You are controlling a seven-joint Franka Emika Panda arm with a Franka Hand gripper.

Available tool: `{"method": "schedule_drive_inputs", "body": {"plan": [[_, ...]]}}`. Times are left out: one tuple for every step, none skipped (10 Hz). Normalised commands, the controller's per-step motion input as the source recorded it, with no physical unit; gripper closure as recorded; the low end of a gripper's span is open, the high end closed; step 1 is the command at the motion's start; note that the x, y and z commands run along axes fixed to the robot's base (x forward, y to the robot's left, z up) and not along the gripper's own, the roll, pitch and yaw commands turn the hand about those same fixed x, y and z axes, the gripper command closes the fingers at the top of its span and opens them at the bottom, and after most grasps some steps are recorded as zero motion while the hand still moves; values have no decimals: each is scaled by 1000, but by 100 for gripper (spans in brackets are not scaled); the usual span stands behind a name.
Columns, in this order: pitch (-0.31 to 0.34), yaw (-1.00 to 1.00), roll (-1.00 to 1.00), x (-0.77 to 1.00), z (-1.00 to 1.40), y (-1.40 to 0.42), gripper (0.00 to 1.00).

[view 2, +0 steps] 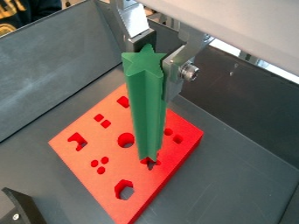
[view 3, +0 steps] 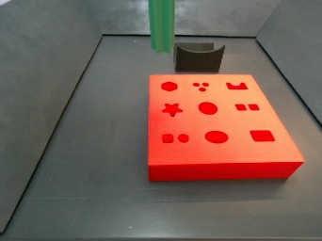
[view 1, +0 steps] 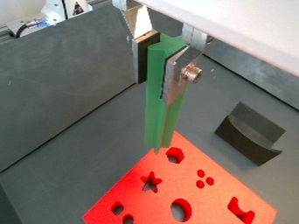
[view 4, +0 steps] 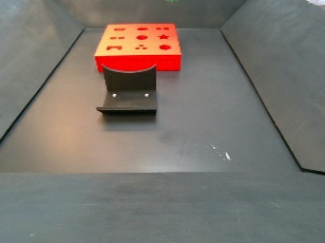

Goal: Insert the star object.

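Observation:
My gripper [view 1: 160,66] is shut on the star object [view 1: 159,105], a long green rod with a star-shaped end face [view 2: 142,63]. It hangs upright between the silver fingers [view 2: 177,70] in both wrist views. The red block [view 3: 220,127] lies on the floor with several shaped holes, among them a star hole [view 3: 174,109]. In a side view only the rod's lower part [view 3: 161,26] shows, held above the floor at the block's far left end; the gripper is out of that frame. The rod's lower tip [view 1: 158,144] hovers over the block's edge [view 1: 176,197].
A dark grey curved holder [view 3: 198,56] stands just behind the red block, and also shows in a wrist view [view 1: 249,131] and a side view [view 4: 127,93]. Grey walls [view 3: 63,113] enclose the dark floor. The red block sits at the far end in that side view [view 4: 140,46].

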Motion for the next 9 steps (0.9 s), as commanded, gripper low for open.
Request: {"method": "schedule_drive_inputs", "body": {"plan": [[0,0,6,-77,0,3,100],[0,-166,0,66,-14,-14,100],[0,-923,-11,109,-191,-89,100],[0,-1000,-27,0,-309,0,100],[0,-1000,-19,0,-326,0,100],[0,-1000,-14,0,-340,0,100],[10,-1000,0,0,-406,0,100],[26,-1000,0,0,-420,0,100],[0,-1000,-13,0,-337,0,100]]}}
